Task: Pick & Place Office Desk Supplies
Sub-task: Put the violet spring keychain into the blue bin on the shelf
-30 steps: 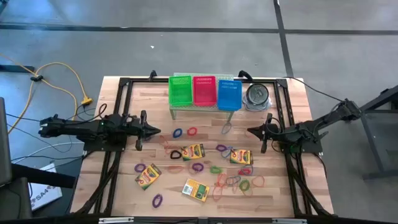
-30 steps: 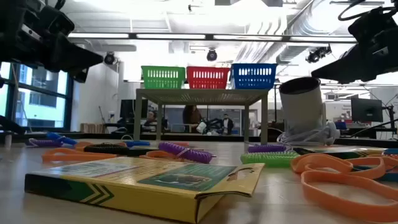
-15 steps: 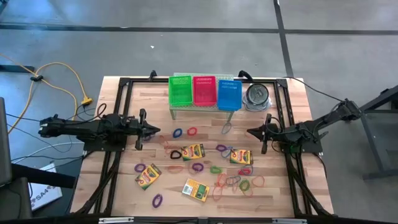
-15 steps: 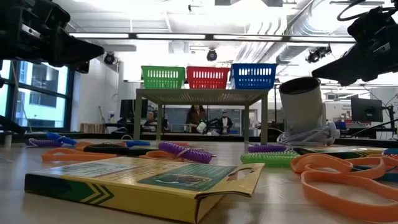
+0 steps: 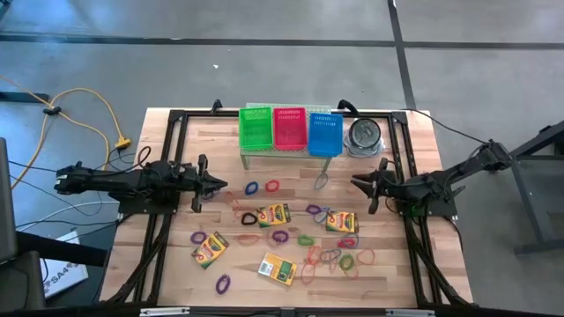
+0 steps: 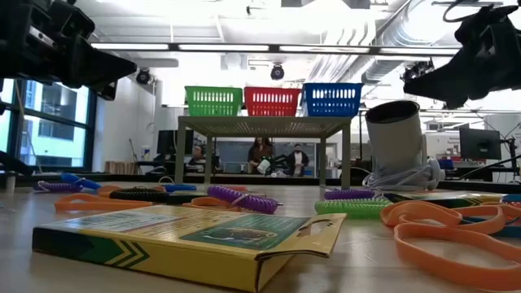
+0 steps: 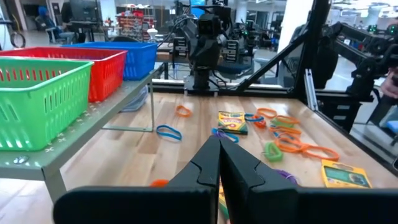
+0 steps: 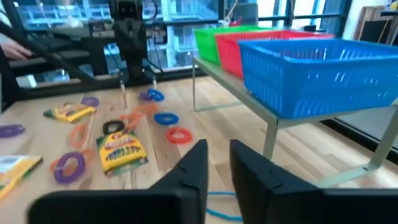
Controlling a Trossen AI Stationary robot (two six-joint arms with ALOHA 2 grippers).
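Observation:
Several yellow-and-green crayon boxes lie flat on the wooden table: one in the middle, one to its right, one at the near left. Coloured rubber bands are scattered around them, in a cluster at the near right and as single loops. My left gripper hovers shut at the left, pointing toward the table's middle. My right gripper hovers at the right, facing it; in the right wrist view a narrow gap shows between its fingers. Neither holds anything.
Green, red and blue mesh baskets stand on a small raised shelf at the far edge, with a round metal tin to their right. A black frame borders the tabletop.
My right gripper has risen a little and shifted slightly toward the far edge, as the low view shows. The crayon boxes and rubber bands lie where they were.

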